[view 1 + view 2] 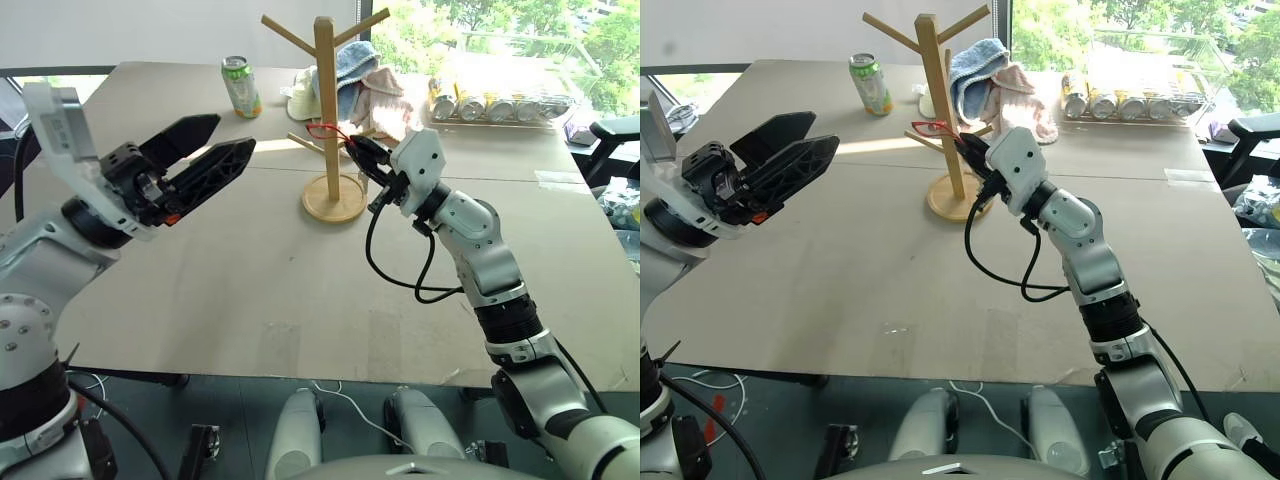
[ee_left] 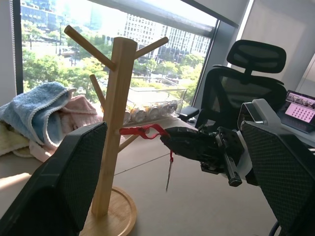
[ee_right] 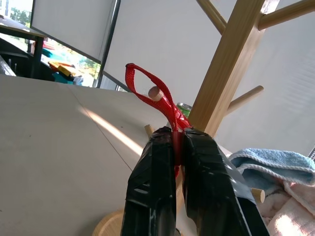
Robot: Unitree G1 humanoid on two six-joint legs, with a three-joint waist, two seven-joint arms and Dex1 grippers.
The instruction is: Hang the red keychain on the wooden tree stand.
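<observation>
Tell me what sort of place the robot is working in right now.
Probably an office or lab on an upper floor: a black office chair and a laptop stand by a large window facing city buildings, and the work table is a plain board.

The brown table (image 1: 250, 290) carries the wooden tree stand (image 1: 326, 110) just beside the right gripper (image 1: 358, 152), with a green can (image 1: 240, 86), towels (image 1: 360, 85) and a tray of cans (image 1: 495, 106) beyond it.

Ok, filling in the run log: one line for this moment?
right claw: shut on red keychain | loop at a peg tip of wooden tree stand | key dangling | left claw: open, held off
</observation>
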